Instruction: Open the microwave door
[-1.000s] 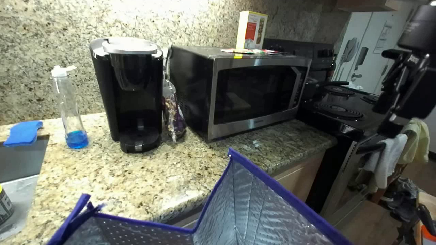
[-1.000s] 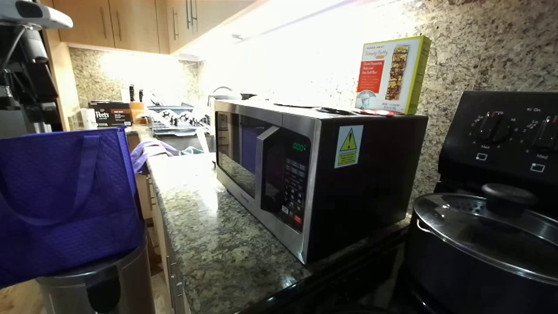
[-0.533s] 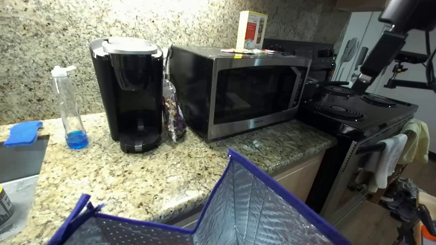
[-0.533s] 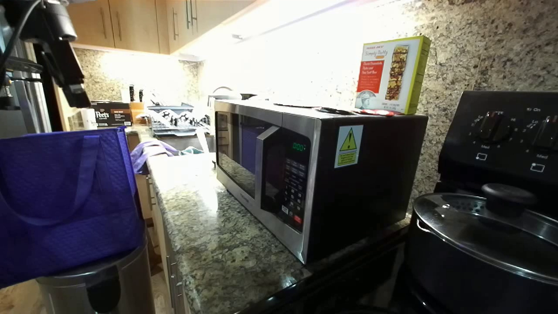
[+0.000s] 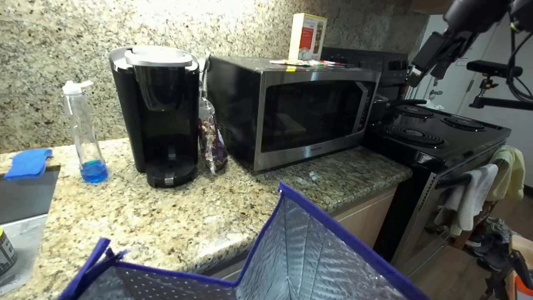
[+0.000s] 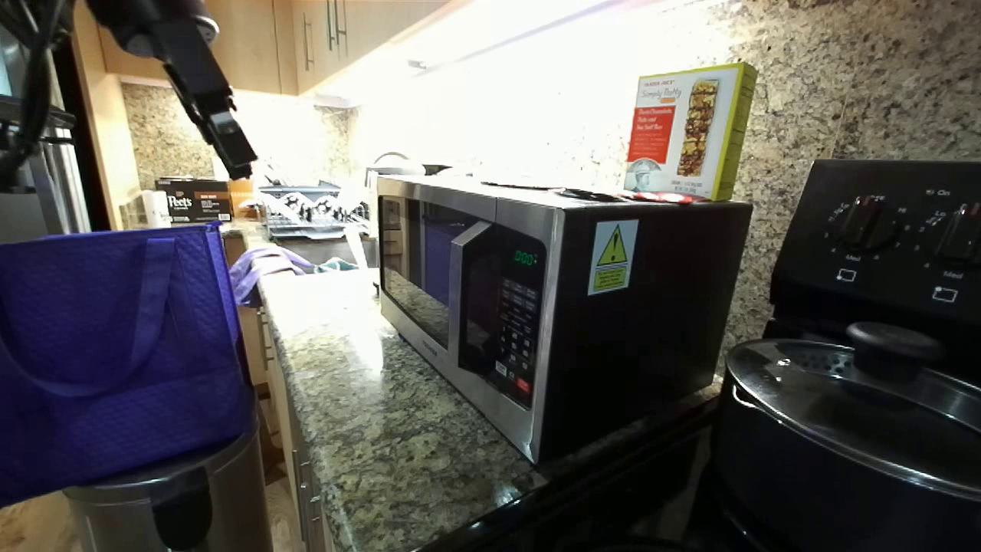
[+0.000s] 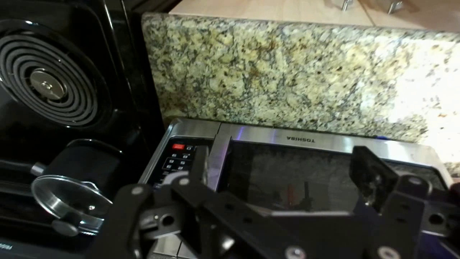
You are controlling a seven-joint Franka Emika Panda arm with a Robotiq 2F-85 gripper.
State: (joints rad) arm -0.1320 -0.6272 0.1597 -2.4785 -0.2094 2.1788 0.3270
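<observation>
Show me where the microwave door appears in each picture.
In an exterior view: the microwave door sits right of center.
In an exterior view: the door sits just left of center, at a slant.
Wrist view: the door is at lower right, upside down, partly behind the gripper.
Shared landmark: the black stove, right in both exterior views, left in the wrist view.

Kitchen with stove (image 5: 452,143) and microwave (image 5: 297,113)
</observation>
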